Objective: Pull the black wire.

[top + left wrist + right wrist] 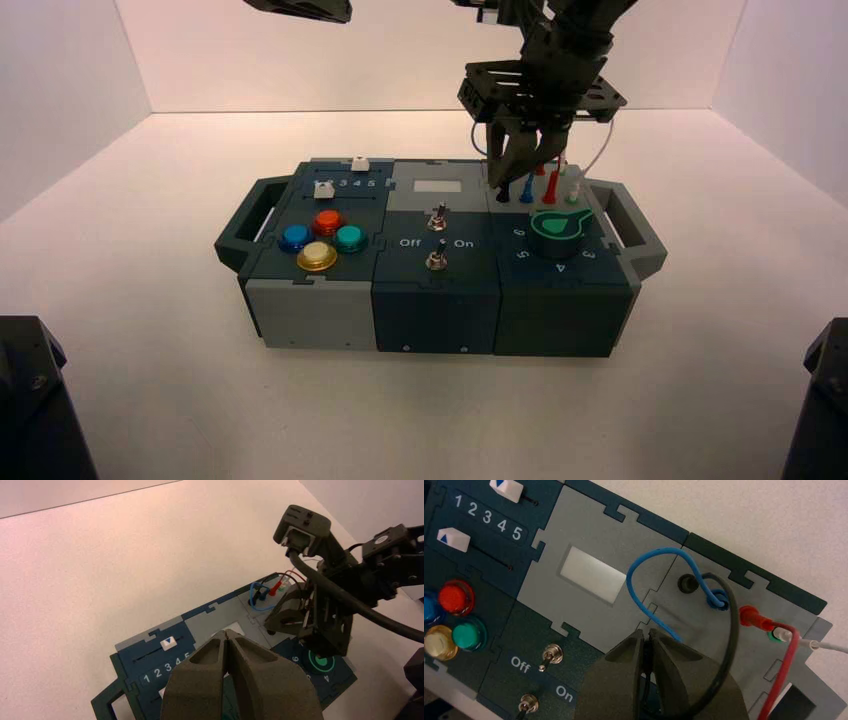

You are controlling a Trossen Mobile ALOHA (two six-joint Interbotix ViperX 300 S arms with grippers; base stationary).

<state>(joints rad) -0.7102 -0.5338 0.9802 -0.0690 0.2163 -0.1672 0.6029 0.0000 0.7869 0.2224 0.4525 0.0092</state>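
Observation:
The black wire curves from beside the blue plug round under my right gripper. That gripper is over the box's right rear wire panel, shut on a dark plug between its fingers. The black plug shows just below the fingertips in the high view. One dark socket left of the blue plug holds the black wire's other plug. My left gripper is shut and empty, held high over the box's left side.
A blue wire, a red plug and wire and a white wire share the panel. Two toggle switches marked Off/On, two white sliders, coloured buttons and a green knob lie nearby.

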